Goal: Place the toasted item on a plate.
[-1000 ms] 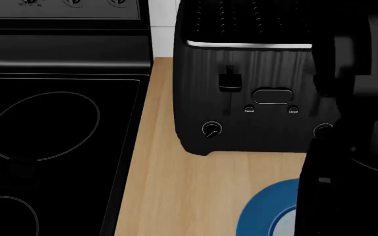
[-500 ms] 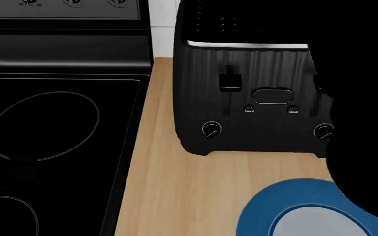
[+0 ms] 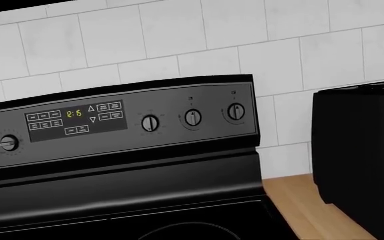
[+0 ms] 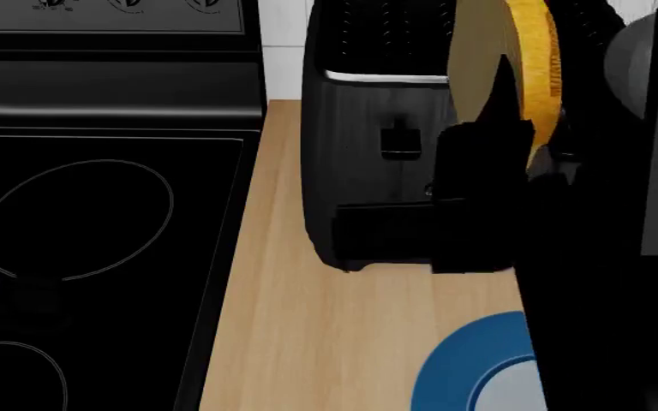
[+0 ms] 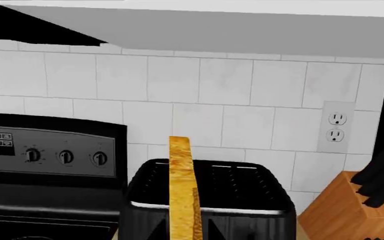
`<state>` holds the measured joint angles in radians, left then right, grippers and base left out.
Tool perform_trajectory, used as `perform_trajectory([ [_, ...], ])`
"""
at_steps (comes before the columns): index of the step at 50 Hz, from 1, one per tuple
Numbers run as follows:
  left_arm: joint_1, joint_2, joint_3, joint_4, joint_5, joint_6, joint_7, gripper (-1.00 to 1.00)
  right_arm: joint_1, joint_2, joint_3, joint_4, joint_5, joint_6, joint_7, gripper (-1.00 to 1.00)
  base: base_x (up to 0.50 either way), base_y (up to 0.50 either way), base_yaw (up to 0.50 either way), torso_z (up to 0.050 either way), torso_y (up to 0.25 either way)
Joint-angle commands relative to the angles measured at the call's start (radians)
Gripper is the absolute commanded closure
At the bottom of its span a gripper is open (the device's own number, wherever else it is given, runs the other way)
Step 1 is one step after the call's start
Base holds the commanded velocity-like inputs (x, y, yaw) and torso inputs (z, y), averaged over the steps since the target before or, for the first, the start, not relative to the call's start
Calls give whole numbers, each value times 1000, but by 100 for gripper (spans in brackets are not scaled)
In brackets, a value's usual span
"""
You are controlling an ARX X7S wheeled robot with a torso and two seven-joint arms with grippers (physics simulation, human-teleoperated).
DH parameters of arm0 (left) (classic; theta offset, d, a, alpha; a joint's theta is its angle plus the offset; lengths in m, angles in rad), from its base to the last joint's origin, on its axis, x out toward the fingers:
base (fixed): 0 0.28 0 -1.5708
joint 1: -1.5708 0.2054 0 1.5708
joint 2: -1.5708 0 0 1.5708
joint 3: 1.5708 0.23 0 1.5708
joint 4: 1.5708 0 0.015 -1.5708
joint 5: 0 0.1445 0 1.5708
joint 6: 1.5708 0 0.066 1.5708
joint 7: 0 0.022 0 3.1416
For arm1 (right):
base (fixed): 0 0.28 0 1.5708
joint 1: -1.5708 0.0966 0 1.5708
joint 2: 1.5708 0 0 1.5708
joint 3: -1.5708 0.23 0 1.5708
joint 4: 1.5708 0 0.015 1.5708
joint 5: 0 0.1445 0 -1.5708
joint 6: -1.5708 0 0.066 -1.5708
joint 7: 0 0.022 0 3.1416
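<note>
The toasted item (image 4: 483, 51) is a tan slice with a golden-orange crust, held upright in the air above and in front of the black toaster (image 4: 375, 180). My right gripper (image 4: 512, 116) is shut on its lower part. In the right wrist view the toasted item (image 5: 182, 185) shows edge-on between the dark fingers, with the toaster (image 5: 245, 200) behind it. The blue-rimmed plate (image 4: 461, 368) lies on the wooden counter in front of the toaster, half hidden by my right arm. My left gripper's fingers do not show against the black stove.
A black stove (image 4: 89, 214) with its control panel (image 3: 112, 122) fills the left. The wooden counter (image 4: 295, 342) runs between stove and toaster. An orange knife block (image 5: 352, 210) stands right of the toaster, below a wall outlet (image 5: 337, 127). A white tiled wall stands behind.
My right arm has risen and brought the toasted item up into the head view above the toaster. The arm covers the plate's right half again. The left arm has not moved.
</note>
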<state>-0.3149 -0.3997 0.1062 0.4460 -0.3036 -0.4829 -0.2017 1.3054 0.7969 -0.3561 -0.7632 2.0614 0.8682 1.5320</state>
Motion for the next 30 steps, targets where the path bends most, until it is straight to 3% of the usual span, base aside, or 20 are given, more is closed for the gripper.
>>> perform_trajectory([
  [1,4,1,5,-11,1,14,0,-100,-142,91,-78,-167,-38,-193,29,100,0,0,0,0,0],
  [9,7,1,4,-11,-1,17,-2,-100,-167,247,-151,-282,-44,-386,36,100,0,0,0,0,0],
  [17,8,-1,10,-17,-1,22,1,-100,-318,243,74,-284,17,-317,38,100,0,0,0,0,0],
  [19,8,0,9,-17,-3,24,0,-100,-406,226,185,-284,37,-287,38,100,0,0,0,0,0],
  [24,4,-3,12,-20,-2,23,1,-100,-636,126,468,-284,65,-154,38,100,0,0,0,0,0],
  [30,-5,-2,16,-21,-4,20,2,-100,-775,31,678,-284,129,-54,38,100,0,0,0,0,0],
])
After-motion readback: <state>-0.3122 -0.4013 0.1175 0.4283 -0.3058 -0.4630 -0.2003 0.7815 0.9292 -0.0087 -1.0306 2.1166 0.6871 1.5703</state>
